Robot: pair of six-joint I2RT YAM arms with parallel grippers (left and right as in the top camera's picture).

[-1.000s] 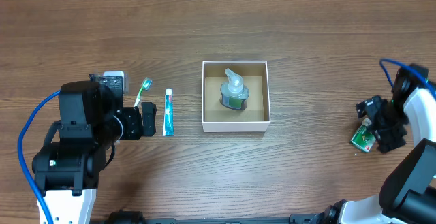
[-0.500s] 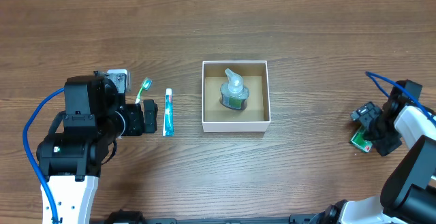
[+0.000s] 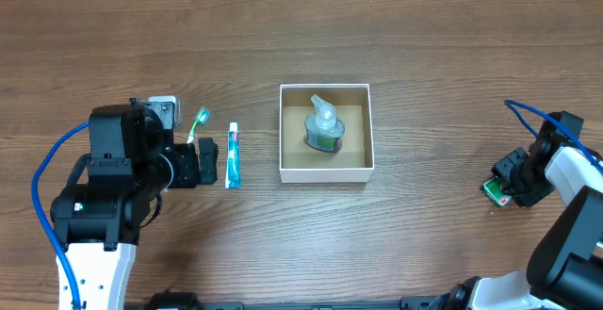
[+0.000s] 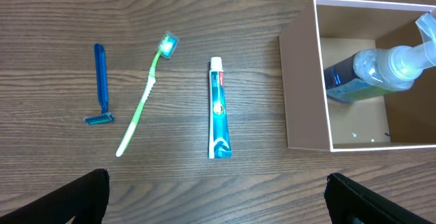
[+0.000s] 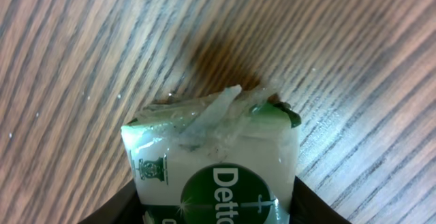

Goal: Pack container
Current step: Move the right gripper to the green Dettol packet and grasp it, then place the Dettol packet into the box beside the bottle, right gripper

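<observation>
The container (image 3: 326, 173) sits in the middle of the table (image 3: 443, 84). A clear pump bottle (image 3: 323, 126) stands inside it. In the left wrist view the box's right side is cut off, and so is part of the bottle.

The left claw (image 3: 205, 164) is wide open with nothing in it. Only the tips of its dark fingers (image 4: 82, 197) peek in at the bottom corners. It hangs beside a toothpaste tube (image 4: 218, 108). Left of the tube lie a green toothbrush (image 4: 144, 101) and a blue razor (image 4: 101, 84). From above, the arm hides the razor.

The right claw (image 3: 509, 176) is far to the right, closed on a green and white soap pack (image 5: 214, 163). The dark fingers (image 5: 116, 210) press both its sides. The pack's bottom is cut off, so only part of its name shows
</observation>
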